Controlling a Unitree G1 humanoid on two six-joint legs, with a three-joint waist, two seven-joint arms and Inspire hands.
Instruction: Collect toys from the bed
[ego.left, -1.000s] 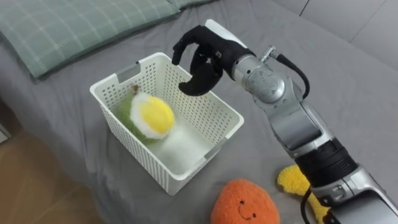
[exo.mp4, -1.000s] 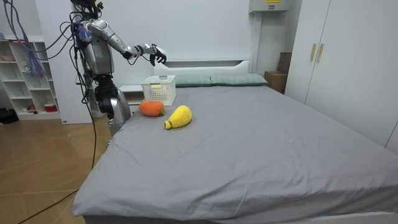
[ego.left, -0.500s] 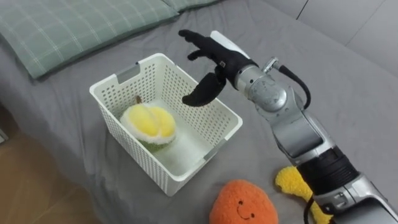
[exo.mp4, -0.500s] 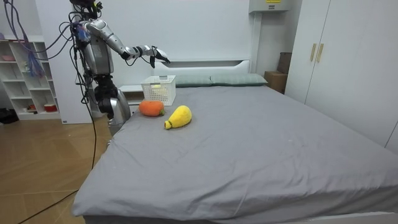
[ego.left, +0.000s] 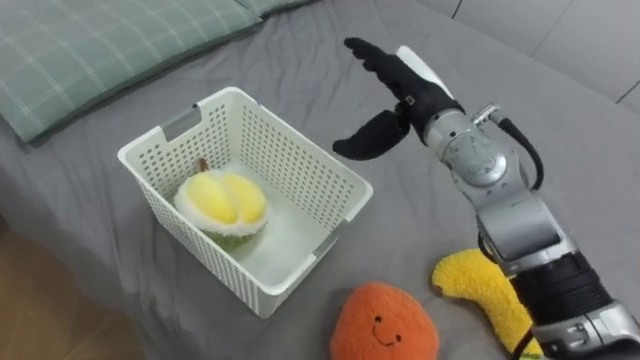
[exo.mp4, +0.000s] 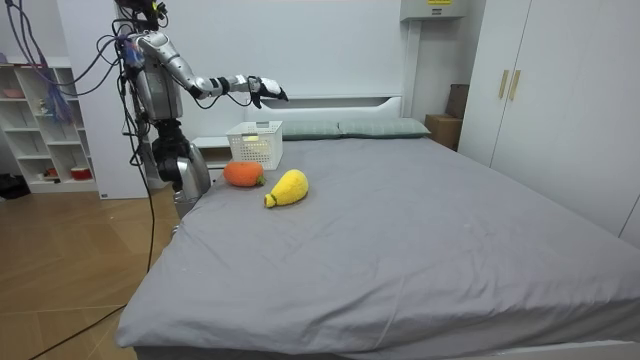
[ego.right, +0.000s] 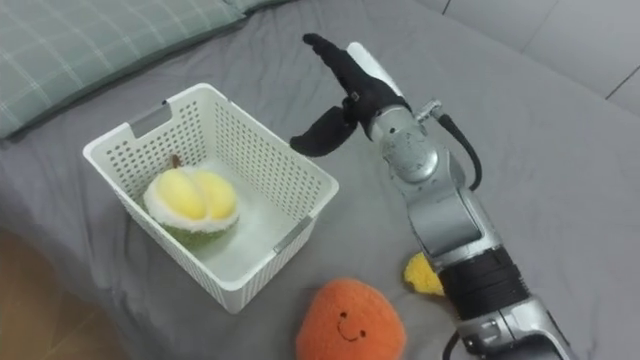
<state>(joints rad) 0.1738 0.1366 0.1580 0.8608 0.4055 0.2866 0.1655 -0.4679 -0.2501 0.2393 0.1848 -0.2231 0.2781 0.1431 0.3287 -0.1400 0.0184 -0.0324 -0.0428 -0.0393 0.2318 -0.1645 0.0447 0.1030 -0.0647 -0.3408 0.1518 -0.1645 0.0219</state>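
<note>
On the bed with the grey sheet (ego.left: 330, 60), near a green checked pillow (ego.left: 90, 45): one white perforated plastic basket (ego.left: 290, 165) containing a yellow-and-green durian plush toy (ego.left: 222, 203). On the sheet just outside the basket's near corner lie a round orange plush toy with a smiling face (ego.left: 385, 322) and a yellow elongated plush toy (ego.left: 490, 295). The black right hand (ego.left: 410, 95) hovers above the sheet beyond the basket's far right rim, fingers straight and spread wide, holding nothing.
</note>
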